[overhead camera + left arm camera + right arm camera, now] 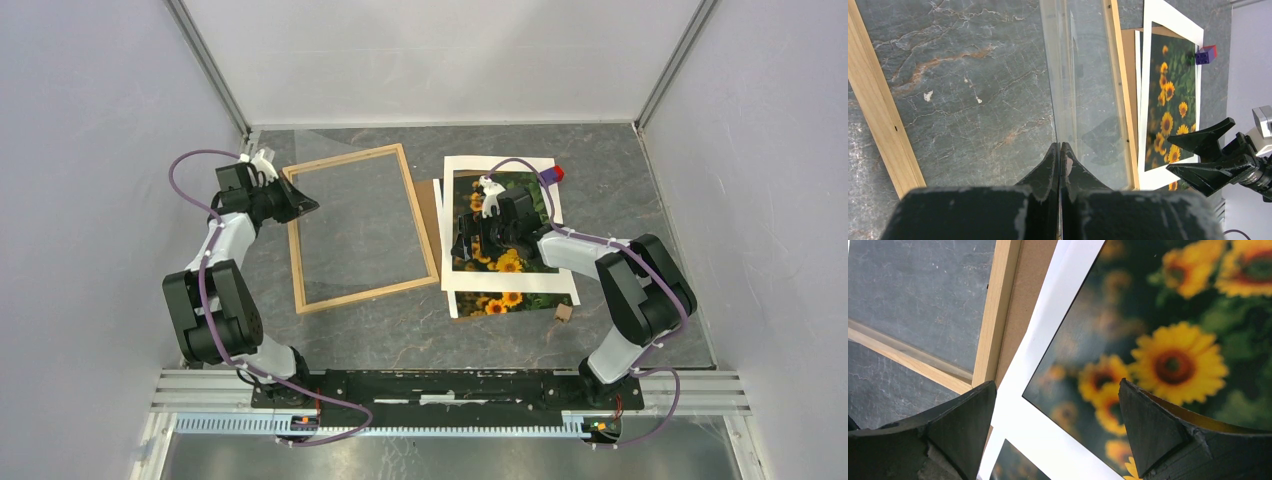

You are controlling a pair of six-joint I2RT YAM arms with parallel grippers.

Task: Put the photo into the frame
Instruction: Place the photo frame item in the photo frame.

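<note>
The frame (293, 245) of light wood strips lies flat at the left centre, with grey table showing through it. My left gripper (305, 205) is at its far left corner, shut on the edge of a clear pane (1083, 75) that slants up over the frame (878, 115); the fingertips (1060, 146) press together on it. The photo (505, 300) of sunflowers lies to the right under a white mat (510, 282) and shows through the mat's window (1168, 340). Just above the mat's near left part, my right gripper (465, 242) hovers open with nothing between its fingers (1058, 382).
A brown backing board (428, 200) sticks out from under the mat beside the frame's right strip (993, 315). A small red and blue block (553, 174) sits at the mat's far right corner. A small brown piece (563, 312) lies near the photo's front right. White walls enclose the table.
</note>
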